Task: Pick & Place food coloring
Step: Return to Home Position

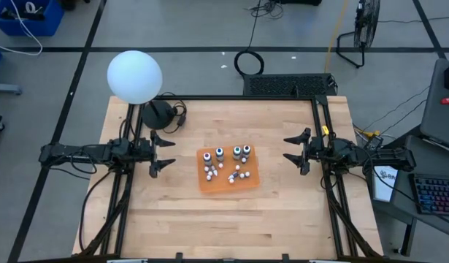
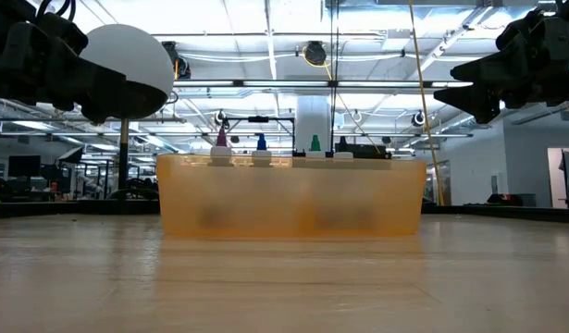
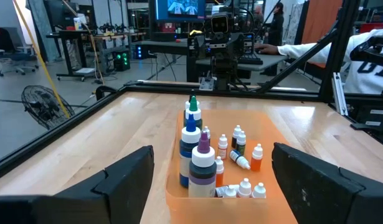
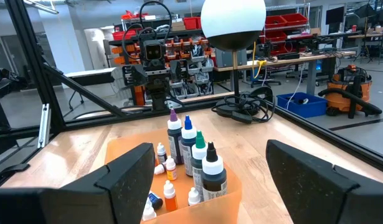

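Beside orange bin [image 1: 250,183] | left tool [image 1: 173,153], right tool [image 1: 285,148] | spread wide, empty

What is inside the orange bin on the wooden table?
The translucent orange plastic bin holds four tall white-collared bottles in a row and several small bottles, some lying down. What lies beneath them is covered.

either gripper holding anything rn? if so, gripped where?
Nothing is held. The left gripper and right gripper are both open and empty, one on each side of the orange bin. The food coloring bottles sit inside it.
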